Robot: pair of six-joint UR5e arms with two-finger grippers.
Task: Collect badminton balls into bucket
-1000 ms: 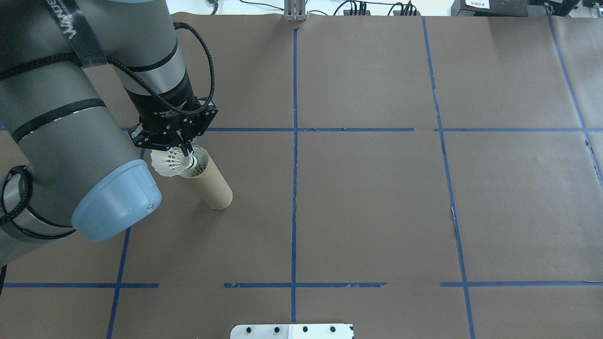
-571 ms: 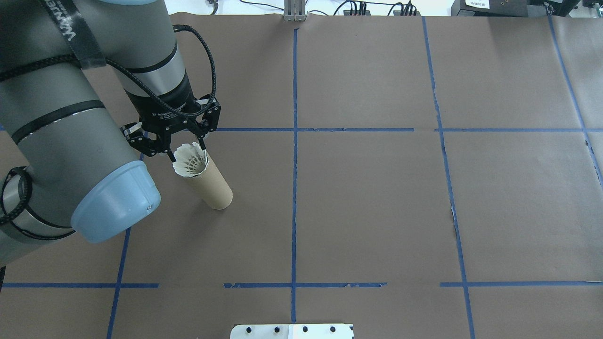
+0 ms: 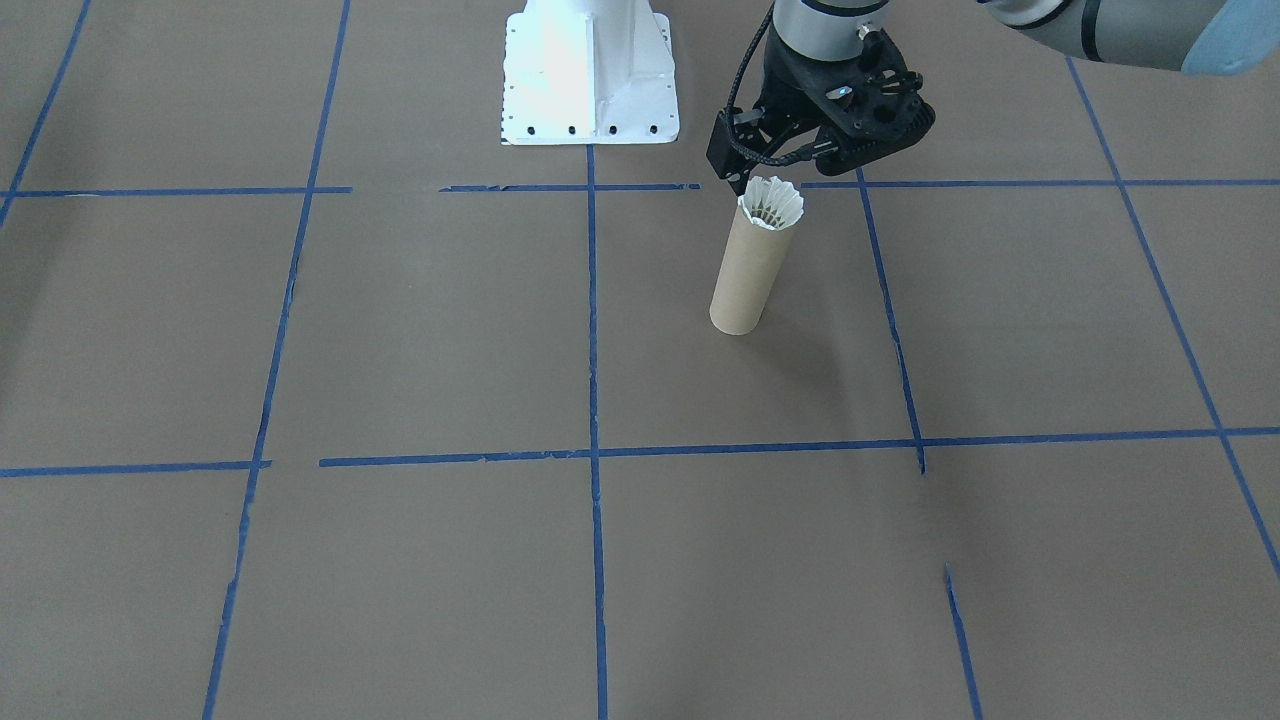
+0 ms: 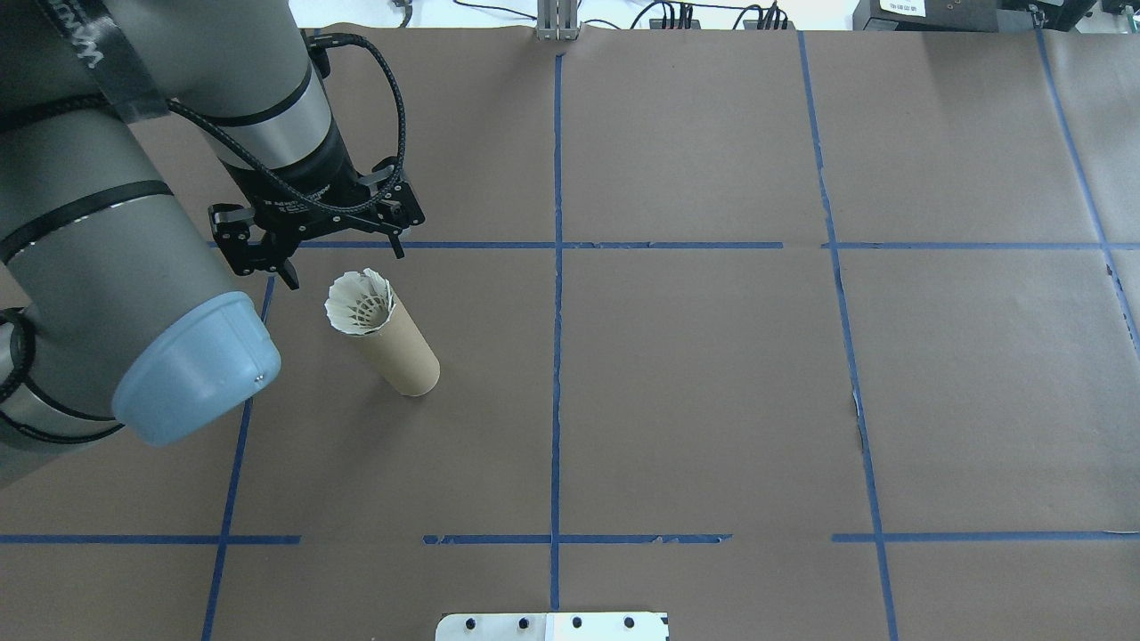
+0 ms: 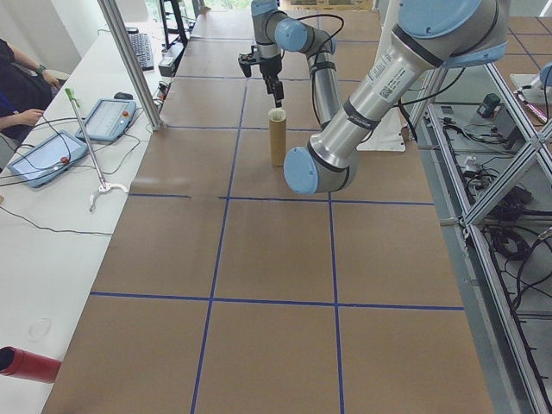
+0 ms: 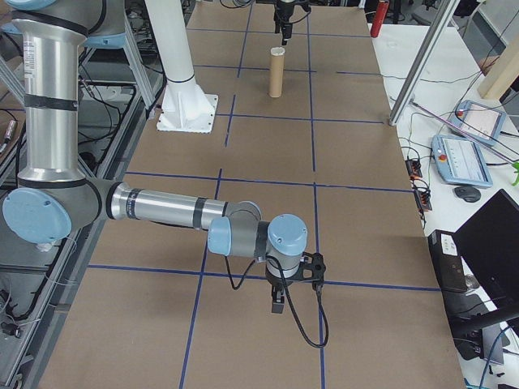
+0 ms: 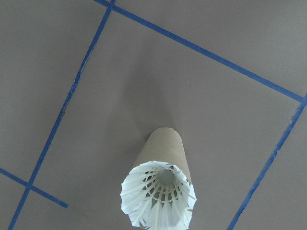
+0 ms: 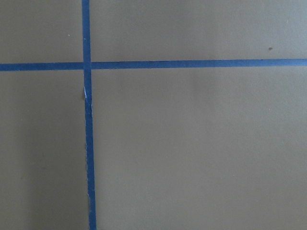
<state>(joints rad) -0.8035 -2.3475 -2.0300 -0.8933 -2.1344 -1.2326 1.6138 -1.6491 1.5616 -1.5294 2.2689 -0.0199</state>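
The bucket (image 4: 403, 353) is a brown cardboard tube standing upright on the brown table cover. One badminton ball (image 4: 359, 303) sits in its mouth with the white feather skirt flared above the rim, also seen in the front view (image 3: 771, 203) and the left wrist view (image 7: 158, 199). My left gripper (image 4: 344, 266) hangs open just above and behind the tube top, touching nothing. My right gripper (image 6: 276, 301) shows only in the right side view, high over bare table far from the tube (image 6: 276, 73); I cannot tell whether it is open or shut.
Blue tape lines (image 4: 557, 267) divide the table cover into squares. The white robot base (image 3: 590, 70) stands at the robot's edge. A side bench with tablets (image 5: 108, 116) and a seated person (image 5: 21, 86) runs along the far side.
My left gripper, shut on the badminton ball at the tube's mouth a second ago, has opened. The ball now sits in the tube and the gripper has drawn up and back.
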